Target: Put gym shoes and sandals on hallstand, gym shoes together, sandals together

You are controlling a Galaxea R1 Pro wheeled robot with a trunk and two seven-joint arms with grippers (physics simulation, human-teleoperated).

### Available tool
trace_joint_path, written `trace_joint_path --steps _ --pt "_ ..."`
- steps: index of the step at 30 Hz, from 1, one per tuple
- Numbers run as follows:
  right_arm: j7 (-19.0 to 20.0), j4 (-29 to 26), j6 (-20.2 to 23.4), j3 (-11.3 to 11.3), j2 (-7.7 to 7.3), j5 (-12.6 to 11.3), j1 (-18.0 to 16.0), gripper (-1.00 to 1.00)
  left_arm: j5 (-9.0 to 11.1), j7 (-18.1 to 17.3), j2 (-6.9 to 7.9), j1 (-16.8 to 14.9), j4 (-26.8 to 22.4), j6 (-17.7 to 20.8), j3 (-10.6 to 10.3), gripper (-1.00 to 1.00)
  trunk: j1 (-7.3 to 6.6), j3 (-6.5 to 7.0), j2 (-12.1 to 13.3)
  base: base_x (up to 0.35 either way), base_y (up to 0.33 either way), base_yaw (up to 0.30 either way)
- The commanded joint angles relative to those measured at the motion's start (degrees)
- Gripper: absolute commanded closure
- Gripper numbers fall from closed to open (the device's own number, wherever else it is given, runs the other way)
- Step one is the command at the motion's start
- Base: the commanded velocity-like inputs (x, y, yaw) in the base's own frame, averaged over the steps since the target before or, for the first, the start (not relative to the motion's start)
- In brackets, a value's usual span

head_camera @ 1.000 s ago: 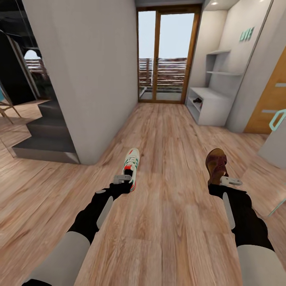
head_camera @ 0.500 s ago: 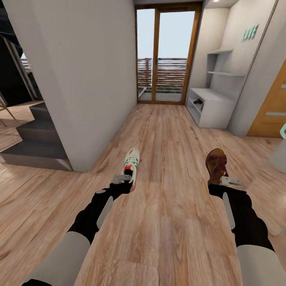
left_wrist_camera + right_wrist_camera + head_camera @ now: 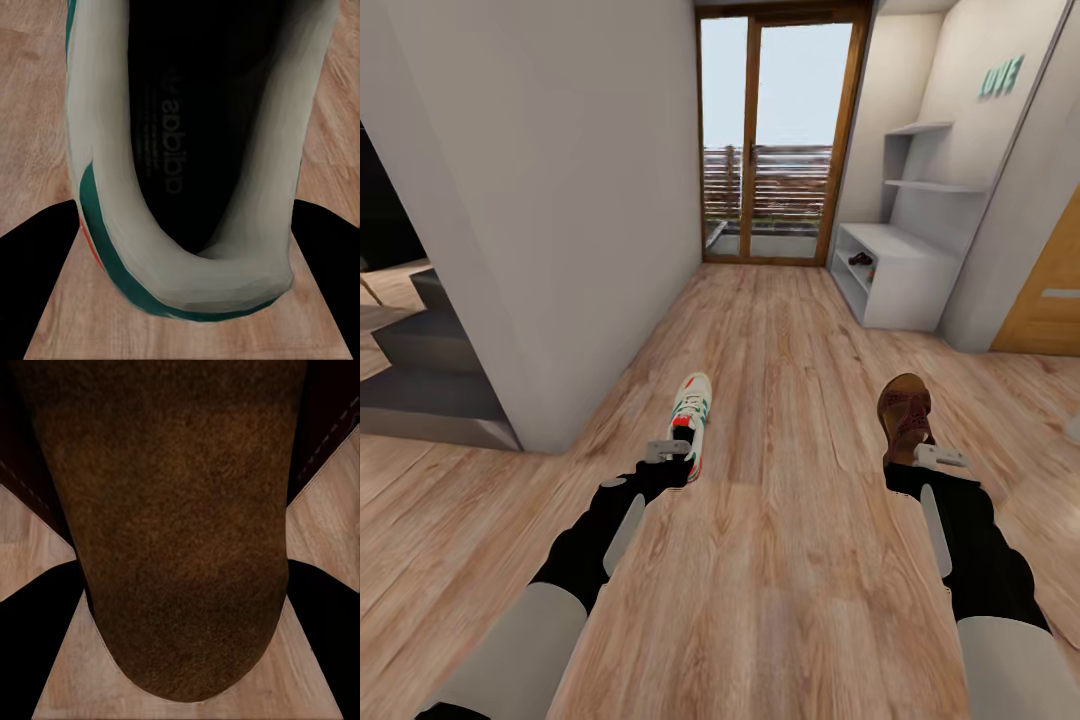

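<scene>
My left gripper point(image 3: 682, 455) is shut on the heel of a cream-white gym shoe point(image 3: 691, 408) with green stripes, held above the wood-plank corridor floor point(image 3: 780, 330). The left wrist view looks down into the gym shoe's dark opening point(image 3: 195, 135). My right gripper point(image 3: 916, 455) is shut on the heel end of a dark brown sandal point(image 3: 904, 412), whose brown footbed point(image 3: 172, 525) spreads across the right wrist view. The pale grey hallstand point(image 3: 905, 262) stands ahead on the right of the corridor, with something small and dark on one low shelf point(image 3: 860, 260).
A white wall corner point(image 3: 530, 300) juts in at the left, with dark steps point(image 3: 410, 350) beyond it. A glass door with a wooden frame point(image 3: 780, 140) closes the corridor's far end. An orange wooden door point(image 3: 1050, 290) is at the right.
The whole view has shifted: the wall corner and the steps have slid left and the hallstand has come a little nearer. Both arms hold their shoes as before.
</scene>
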Motion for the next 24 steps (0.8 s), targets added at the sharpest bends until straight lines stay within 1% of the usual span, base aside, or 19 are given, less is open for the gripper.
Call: trace_joint_path --steps 1,24 --pt "0.0 -0.1 0.3 0.0 -0.03 0.2 0.0 1.0 0.4 0.0 0.0 0.0 -0.1 0.3 0.0 1.0 0.02 -0.05 0.0 0.347 -0.093 0.0" --pt "0.0 -0.1 0.3 0.0 -0.03 0.2 0.0 1.0 0.4 0.0 0.0 0.0 -0.1 0.3 0.0 1.0 0.02 -0.05 0.0 0.347 -0.083 0.0"
